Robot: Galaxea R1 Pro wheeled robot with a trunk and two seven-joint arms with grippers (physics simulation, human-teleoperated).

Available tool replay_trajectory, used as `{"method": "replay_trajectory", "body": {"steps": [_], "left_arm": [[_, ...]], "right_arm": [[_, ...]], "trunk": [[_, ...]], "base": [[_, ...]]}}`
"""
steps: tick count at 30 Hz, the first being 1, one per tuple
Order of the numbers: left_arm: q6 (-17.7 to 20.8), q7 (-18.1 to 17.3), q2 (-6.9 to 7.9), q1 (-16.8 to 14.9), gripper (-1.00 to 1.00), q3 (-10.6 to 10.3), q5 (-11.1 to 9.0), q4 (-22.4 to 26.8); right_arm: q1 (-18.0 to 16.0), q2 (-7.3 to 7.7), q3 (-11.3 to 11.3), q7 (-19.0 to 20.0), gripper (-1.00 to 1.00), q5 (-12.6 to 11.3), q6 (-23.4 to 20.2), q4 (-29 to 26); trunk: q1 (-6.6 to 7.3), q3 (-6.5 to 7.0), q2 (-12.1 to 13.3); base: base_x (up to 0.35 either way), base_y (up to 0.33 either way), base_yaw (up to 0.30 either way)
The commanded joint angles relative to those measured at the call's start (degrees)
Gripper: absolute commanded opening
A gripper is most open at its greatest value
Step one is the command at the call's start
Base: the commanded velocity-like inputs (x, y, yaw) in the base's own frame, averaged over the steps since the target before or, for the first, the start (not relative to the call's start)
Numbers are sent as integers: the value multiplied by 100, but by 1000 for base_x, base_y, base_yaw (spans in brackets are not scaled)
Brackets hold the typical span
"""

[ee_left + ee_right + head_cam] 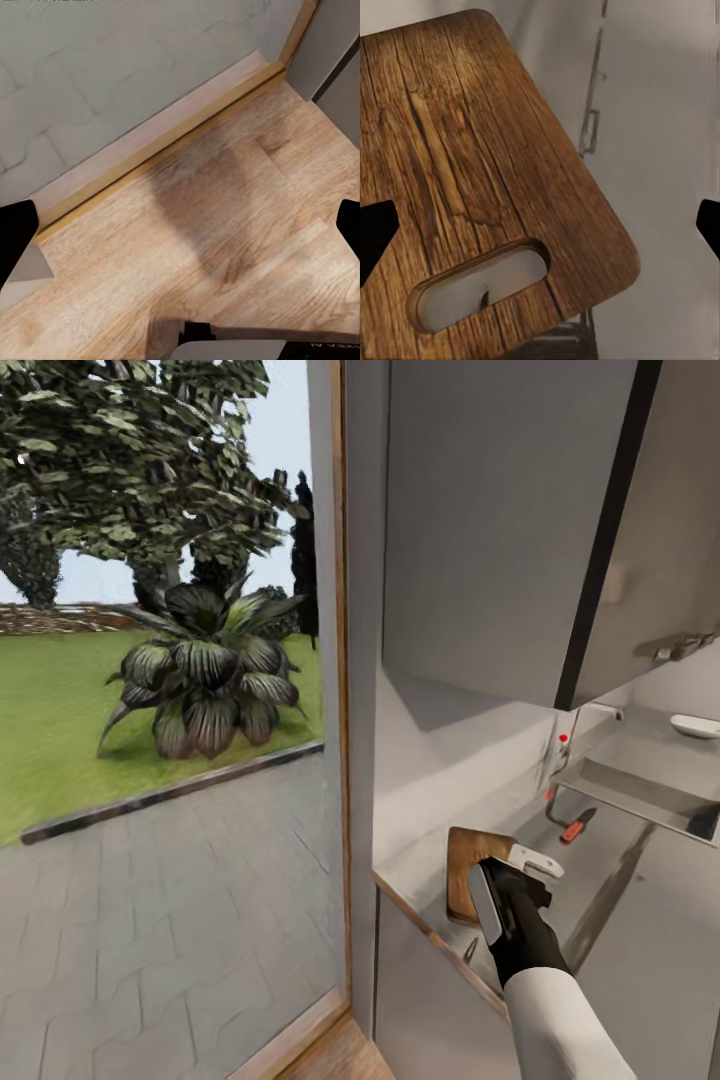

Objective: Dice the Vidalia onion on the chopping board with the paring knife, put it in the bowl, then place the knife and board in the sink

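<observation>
The dark brown chopping board (pixel 466 865) lies on the grey countertop (pixel 420 860) near its left end. My right gripper (pixel 507 872) hovers just over it, open. In the right wrist view the board (pixel 472 150) with its handle slot spans the space between the fingertips (pixel 376 234), and nothing is gripped. The paring knife (pixel 577 826), red handle and dark blade, lies on the worktop by the near edge of the sink (pixel 640 792). The white bowl (pixel 695 725) sits beyond the sink. My left gripper (pixel 180 232) hangs open over the wood floor. The Vidalia onion is out of view.
A chrome tap (pixel 556 760) with a red knob stands at the sink's left. Grey wall cabinets (pixel 500 520) hang low over the worktop. A tall window (pixel 160 660) onto a garden takes up the left. Grey lower cabinets (pixel 430 1000) stand below the counter edge.
</observation>
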State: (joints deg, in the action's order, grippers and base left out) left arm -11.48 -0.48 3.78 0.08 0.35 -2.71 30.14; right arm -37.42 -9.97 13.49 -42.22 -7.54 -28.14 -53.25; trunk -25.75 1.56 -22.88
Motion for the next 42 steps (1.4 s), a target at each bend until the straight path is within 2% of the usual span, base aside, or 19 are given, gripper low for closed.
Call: {"method": "replay_trajectory", "body": {"steps": [1, 8, 13, 16, 34, 42], "left_arm": [[-12, -5, 0, 1, 100, 0, -28, 0], [-12, -5, 0, 1, 100, 0, -28, 0], [-12, -5, 0, 1, 100, 0, -28, 0], [-12, -5, 0, 1, 100, -3, -28, 0], [-12, -5, 0, 1, 100, -9, -28, 0], [-12, -5, 0, 1, 100, -2, -28, 0]], "right_arm": [[-2, -3, 6, -38, 100, -36, -15, 0], [5, -3, 33, -138, 100, -35, -5, 142], [7, -3, 329, -288, 100, -35, 65, 327], [7, -3, 393, -300, 100, -36, 83, 418], [7, -3, 417, -305, 100, -37, 189, 476], [7, -3, 417, -305, 100, -37, 195, 481]], "trunk": [[-3, -2, -4], [-3, -2, -4], [-3, -2, -4], [-3, -2, -4], [-3, -3, -4], [-3, -55, -4]], "base": [[100, 0, 0], [48, 0, 0], [5, 0, 0], [0, 0, 0], [-67, 0, 0], [0, 0, 0]]}}
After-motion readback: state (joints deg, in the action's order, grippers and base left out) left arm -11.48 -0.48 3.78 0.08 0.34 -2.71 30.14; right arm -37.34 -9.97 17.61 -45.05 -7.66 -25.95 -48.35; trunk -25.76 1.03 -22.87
